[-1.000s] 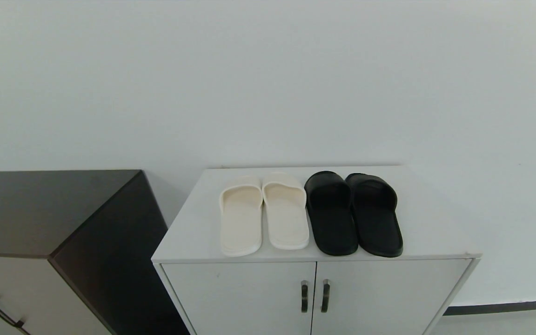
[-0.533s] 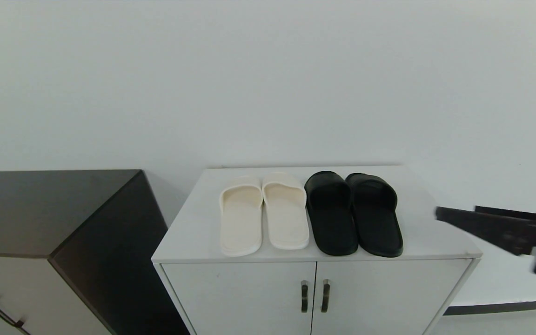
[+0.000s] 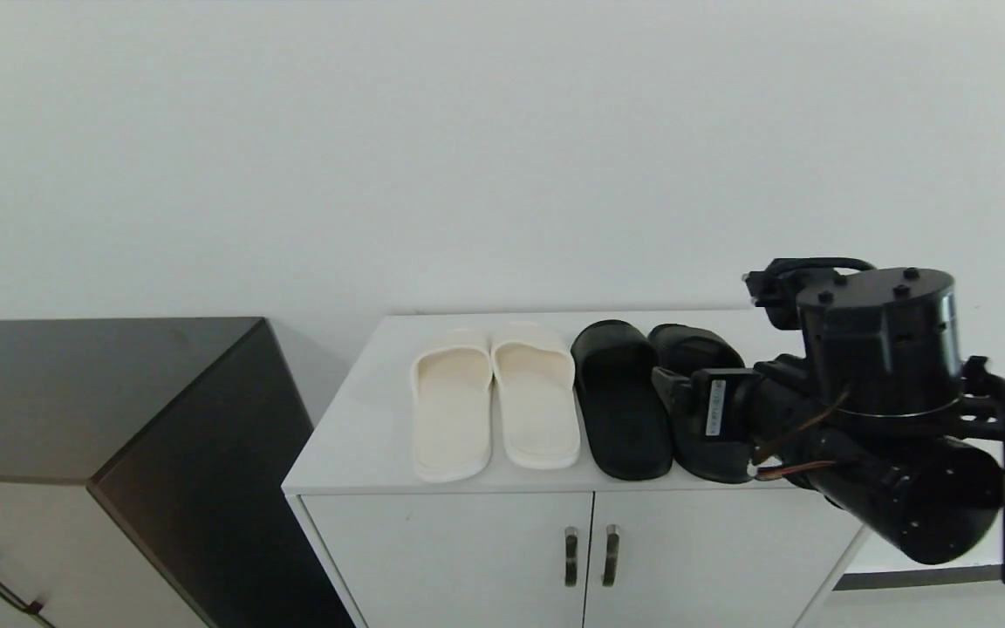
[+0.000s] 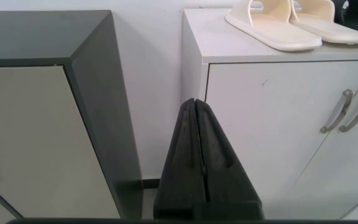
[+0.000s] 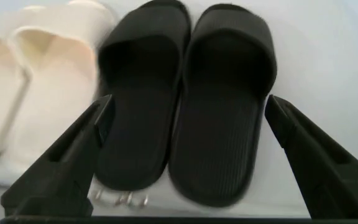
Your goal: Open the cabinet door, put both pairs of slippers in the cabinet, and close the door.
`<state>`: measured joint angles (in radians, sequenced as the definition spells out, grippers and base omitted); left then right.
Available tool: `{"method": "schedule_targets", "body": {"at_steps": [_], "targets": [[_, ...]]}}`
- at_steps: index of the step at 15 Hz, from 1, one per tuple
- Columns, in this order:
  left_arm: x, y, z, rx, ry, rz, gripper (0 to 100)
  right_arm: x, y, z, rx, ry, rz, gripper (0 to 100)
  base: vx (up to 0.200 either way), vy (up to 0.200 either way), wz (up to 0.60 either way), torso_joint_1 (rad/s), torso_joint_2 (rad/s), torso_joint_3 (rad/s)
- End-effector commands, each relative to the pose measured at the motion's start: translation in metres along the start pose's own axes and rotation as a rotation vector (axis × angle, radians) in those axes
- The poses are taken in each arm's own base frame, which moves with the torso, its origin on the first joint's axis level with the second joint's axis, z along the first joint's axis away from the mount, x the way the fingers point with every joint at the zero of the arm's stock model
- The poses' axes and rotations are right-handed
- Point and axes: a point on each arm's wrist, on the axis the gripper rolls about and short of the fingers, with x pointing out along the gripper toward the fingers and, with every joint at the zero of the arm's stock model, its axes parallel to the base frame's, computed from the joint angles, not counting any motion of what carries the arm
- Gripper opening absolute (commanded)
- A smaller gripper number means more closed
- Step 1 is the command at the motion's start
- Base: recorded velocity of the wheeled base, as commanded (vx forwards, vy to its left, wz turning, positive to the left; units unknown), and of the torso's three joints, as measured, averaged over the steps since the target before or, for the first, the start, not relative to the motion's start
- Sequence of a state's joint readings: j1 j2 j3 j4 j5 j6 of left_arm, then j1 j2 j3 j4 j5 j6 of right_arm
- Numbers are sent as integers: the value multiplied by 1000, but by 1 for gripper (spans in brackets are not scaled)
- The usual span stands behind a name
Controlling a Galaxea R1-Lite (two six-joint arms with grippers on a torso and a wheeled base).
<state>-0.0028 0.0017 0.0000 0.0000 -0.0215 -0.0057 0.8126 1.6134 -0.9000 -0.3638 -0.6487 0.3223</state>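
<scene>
Your right hand (image 5: pixel 188 102) hangs over the black slippers (image 5: pixel 222 118), fingers spread wide, one to each outer side of the pair, holding nothing. Black pair lies on the cabinet top (image 3: pixel 354 436), right part, long axis front to back, toes to the wall, heels at the front edge. White slippers (image 3: pixel 537 401) lie just beside, same heading. Cabinet doors (image 3: pixel 450 558) shut, handles (image 3: pixel 570 555) side by side at the middle. Your left hand (image 4: pixel 196 143), fingers pressed together, sits low before the cabinet's left corner, beside a dark cabinet (image 3: pixel 197 471).
</scene>
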Motion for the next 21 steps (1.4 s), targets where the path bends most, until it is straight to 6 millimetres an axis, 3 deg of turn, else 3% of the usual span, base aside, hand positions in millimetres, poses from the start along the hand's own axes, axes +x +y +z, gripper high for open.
{"method": "schedule_targets", "body": {"at_steps": [1, 12, 17, 21], "targets": [[0, 0, 0, 0, 0, 0, 0, 26, 12, -23, -60, 37, -35, 100, 0, 0, 0, 0, 0, 0], [0, 0, 0, -2, 0, 0, 0, 92, 30, -26, -19, -21, -84, 100, 0, 0, 0, 0, 0, 0], [0, 0, 0, -2, 0, 0, 0, 123, 21, -23, 3, -29, -131, 100, 0, 0, 0, 0, 0, 0], [0, 0, 0, -2, 0, 0, 0, 133, 17, -19, 8, -32, -123, 100, 0, 0, 0, 0, 0, 0]]}}
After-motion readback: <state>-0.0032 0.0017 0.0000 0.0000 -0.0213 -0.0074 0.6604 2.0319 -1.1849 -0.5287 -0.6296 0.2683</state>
